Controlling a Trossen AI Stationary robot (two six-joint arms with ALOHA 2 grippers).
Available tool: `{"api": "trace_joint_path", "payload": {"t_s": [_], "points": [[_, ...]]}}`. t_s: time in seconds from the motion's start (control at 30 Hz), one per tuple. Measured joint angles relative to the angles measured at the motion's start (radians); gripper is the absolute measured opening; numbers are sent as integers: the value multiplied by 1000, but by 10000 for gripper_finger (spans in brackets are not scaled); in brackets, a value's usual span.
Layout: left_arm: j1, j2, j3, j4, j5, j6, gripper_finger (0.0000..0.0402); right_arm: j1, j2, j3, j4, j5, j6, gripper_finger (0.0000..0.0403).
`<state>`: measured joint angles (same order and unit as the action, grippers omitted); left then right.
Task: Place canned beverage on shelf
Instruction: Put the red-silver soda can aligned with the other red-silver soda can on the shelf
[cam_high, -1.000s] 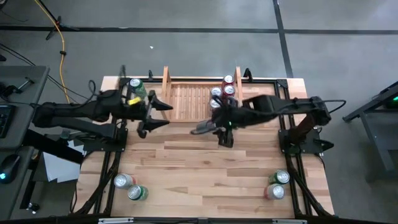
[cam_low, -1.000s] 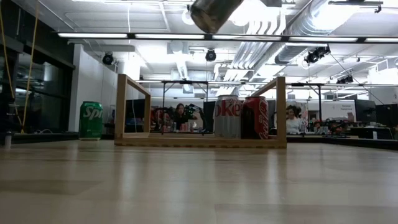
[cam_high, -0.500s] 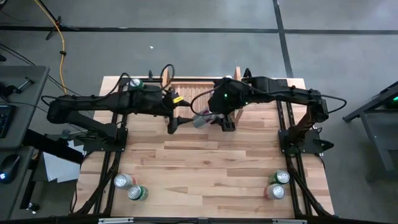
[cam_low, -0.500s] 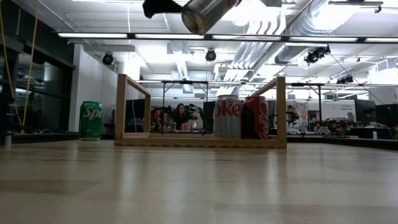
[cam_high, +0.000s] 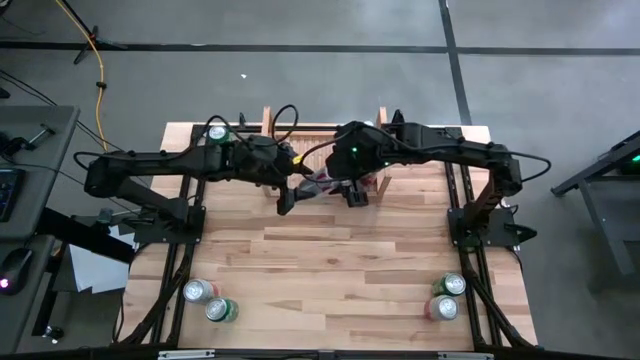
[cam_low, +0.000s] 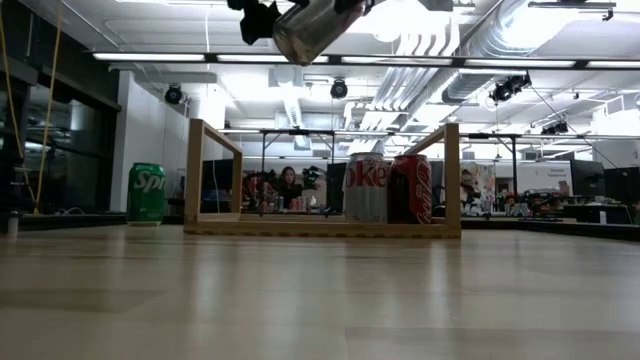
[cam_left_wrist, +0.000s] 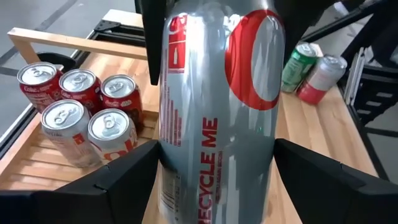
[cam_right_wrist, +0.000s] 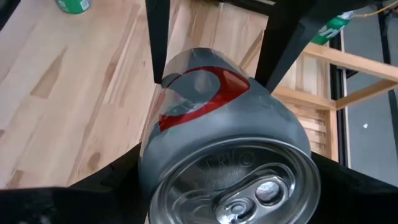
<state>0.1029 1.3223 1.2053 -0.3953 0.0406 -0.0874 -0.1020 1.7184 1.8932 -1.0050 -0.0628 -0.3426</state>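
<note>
A silver can with a red mark (cam_left_wrist: 217, 106) hangs high over the table's far middle (cam_high: 318, 185), in front of the shelf (cam_high: 300, 150). My right gripper (cam_right_wrist: 230, 174) is shut on it from the right. My left gripper (cam_left_wrist: 217, 180) is open. It comes from the left, with one finger close on each side of the can's other end. Several cans (cam_left_wrist: 81, 118) stand upright on the shelf's slatted base at its right end. The low view shows the held can (cam_low: 310, 25) tilted, at the picture's top. My right gripper pinches the can's side walls near its tab end (cam_right_wrist: 149, 162) between its two fingers. The fingers slant down from the table's right and lie along the can. The can is lifted clear and tilted. My left gripper's fingers (cam_left_wrist: 118, 186) flank the can's bottom end; I cannot tell whether they touch it.
A green can (cam_high: 218, 132) stands left of the shelf. Two cans (cam_high: 210, 300) stand at the near left corner and two (cam_high: 445, 297) at the near right. The shelf's left part and the middle of the table (cam_high: 330, 260) are bare wood.
My left gripper has swung toward the table's right and tipped downward, so its fingers now flank the can. My right gripper has rolled and carried the can toward the far edge and a little left. The can is tipped further than before.
</note>
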Motion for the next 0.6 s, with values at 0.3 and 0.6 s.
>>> {"api": "trace_joint_path", "payload": {"t_s": [0.3,0.6], "points": [[17,-1,0,-39,3,35,308,11,21,0,18,46,30,283],[50,-135,-1,-154,-65,132,308,-33,14,19,-145,166,26,283]]}}
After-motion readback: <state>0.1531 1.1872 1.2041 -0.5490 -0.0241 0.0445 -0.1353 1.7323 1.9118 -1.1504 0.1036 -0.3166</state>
